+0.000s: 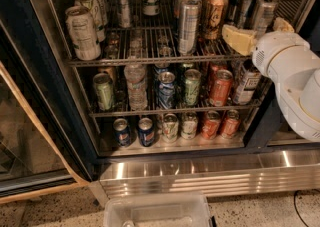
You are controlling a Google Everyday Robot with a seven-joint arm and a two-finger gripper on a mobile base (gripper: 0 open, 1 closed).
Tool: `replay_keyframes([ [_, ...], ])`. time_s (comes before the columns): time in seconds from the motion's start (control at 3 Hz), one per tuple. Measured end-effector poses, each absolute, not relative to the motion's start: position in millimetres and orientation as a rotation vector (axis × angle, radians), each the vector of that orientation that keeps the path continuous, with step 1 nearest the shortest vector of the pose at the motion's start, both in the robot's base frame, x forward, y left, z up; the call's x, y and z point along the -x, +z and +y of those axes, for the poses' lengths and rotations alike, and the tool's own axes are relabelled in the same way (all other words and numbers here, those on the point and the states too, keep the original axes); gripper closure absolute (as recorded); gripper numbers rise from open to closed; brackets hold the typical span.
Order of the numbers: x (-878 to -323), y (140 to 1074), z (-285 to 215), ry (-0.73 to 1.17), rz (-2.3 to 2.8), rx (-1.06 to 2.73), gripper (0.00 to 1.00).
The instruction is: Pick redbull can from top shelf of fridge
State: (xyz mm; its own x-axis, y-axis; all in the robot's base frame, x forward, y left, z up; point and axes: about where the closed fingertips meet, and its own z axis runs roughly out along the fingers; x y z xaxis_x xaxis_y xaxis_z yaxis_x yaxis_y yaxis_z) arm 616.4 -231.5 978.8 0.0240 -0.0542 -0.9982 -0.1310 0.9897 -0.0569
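Note:
The fridge stands open with its wire racks full of cans. The top shelf holds several tall cans. The redbull can, slim and silver, stands at the right end of that shelf, beside another slim silver can and an orange-brown tall can. A plainer silver slim can stands at the front middle. My gripper is at the shelf's right front, open, with one cream finger left of the redbull can and the other at its right. The can's lower part is hidden behind my wrist.
Lower racks hold shorter cans and a water bottle. The glass door hangs open at the left. A ribbed steel base runs below. A clear plastic bin sits on the floor in front.

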Motion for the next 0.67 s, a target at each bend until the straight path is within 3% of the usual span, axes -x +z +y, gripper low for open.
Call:
replay_keyframes([
  [0.67, -627.7, 975.8, -236.5, 0.007, 1.537, 0.158, 0.21],
])
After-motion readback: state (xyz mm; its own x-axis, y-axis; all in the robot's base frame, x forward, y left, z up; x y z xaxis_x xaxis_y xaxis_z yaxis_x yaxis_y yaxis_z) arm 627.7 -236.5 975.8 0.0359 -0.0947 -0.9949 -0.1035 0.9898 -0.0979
